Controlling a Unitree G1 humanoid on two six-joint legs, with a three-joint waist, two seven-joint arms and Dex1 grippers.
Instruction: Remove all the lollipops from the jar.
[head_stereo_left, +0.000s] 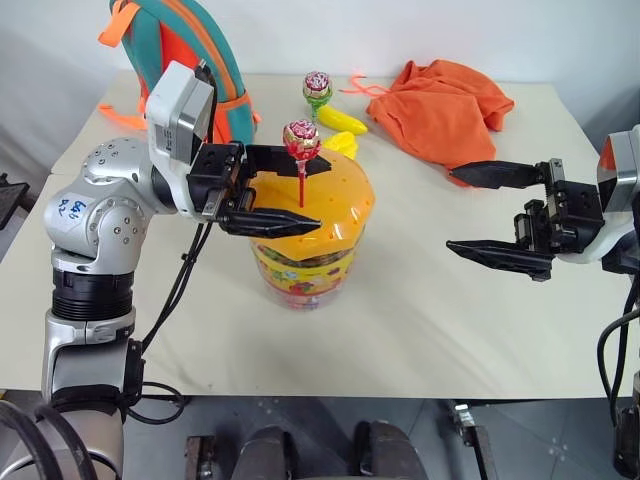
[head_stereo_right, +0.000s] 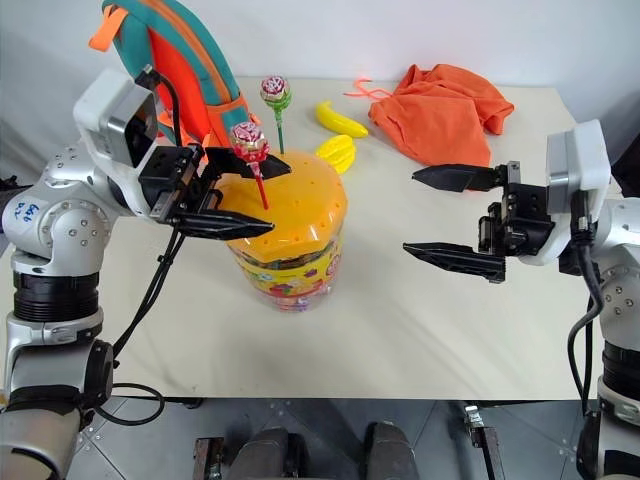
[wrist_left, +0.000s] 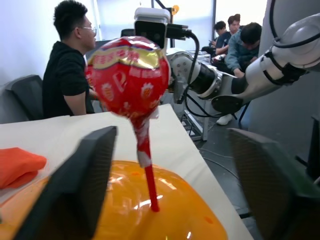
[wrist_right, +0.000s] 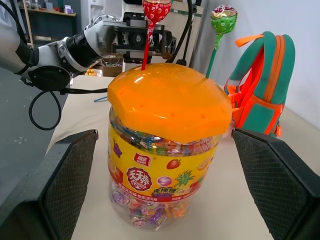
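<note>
Candy jar (wrist_right: 165, 165), fruit-printed label with Chinese characters, stood mid-table; red lollipop (head_stereo_left: 301, 140) upright in its orange lid between left gripper's (head_stereo_left: 300, 190) parted fingers, untouched; right gripper (head_stereo_left: 480, 210) wide, empty.

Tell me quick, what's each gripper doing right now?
Left gripper: open, fingers either side of the red lollipop, not gripping.
Right gripper: open, holding nothing.

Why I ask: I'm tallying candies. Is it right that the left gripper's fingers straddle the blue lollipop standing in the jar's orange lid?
Not quite: the lollipop between the left gripper fingers is red, as the left wrist view shows. It does stand in the jar's orange lid.
</note>
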